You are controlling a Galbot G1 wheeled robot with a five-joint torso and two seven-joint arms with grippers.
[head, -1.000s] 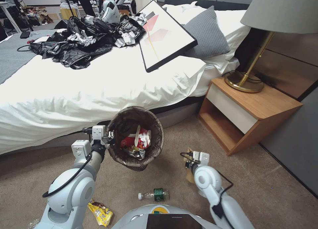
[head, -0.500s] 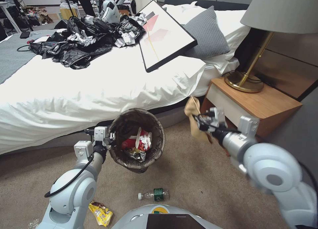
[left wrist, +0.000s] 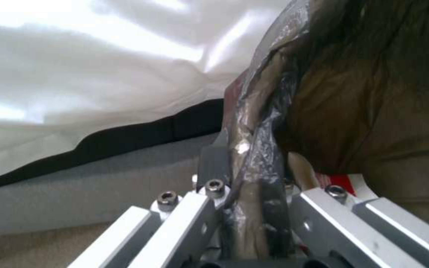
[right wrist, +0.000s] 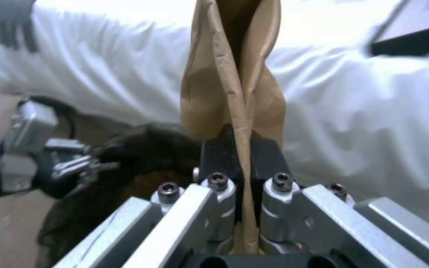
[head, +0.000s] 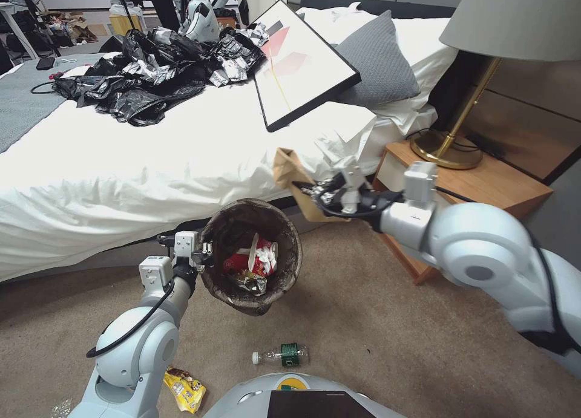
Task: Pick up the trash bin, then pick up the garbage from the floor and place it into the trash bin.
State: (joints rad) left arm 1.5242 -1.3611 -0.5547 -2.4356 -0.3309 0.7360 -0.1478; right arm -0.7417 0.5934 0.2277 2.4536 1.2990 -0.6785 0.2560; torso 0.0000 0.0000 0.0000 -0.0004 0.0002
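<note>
In the head view my left gripper (head: pixel 201 250) is shut on the near-left rim of the trash bin (head: pixel 295 248), holding it tilted above the carpet. Its dark liner holds red-and-white wrappers (head: pixel 251 262). The left wrist view shows the fingers clamped on the lined rim (left wrist: pixel 254 163). My right gripper (head: pixel 310 193) is shut on a tan paper bag (head: pixel 287 167), just above and right of the bin's mouth. In the right wrist view the paper bag (right wrist: pixel 234 74) stands pinched between the fingertips, with the bin (right wrist: pixel 140 149) below. On the floor lie a clear bottle (head: pixel 281 354) and a yellow snack bag (head: pixel 184 389).
A white bed (head: pixel 151 164) runs behind the bin, with black plastic bags (head: pixel 145 73) and a framed picture (head: pixel 299 61) on it. A wooden nightstand (head: pixel 478 188) with a brass lamp (head: pixel 448 149) stands at the right. Open carpet lies in front.
My right arm lifted the tan paper bag from the floor, then swung it up and left to beside the bin's mouth. The left arm and bin barely moved.
</note>
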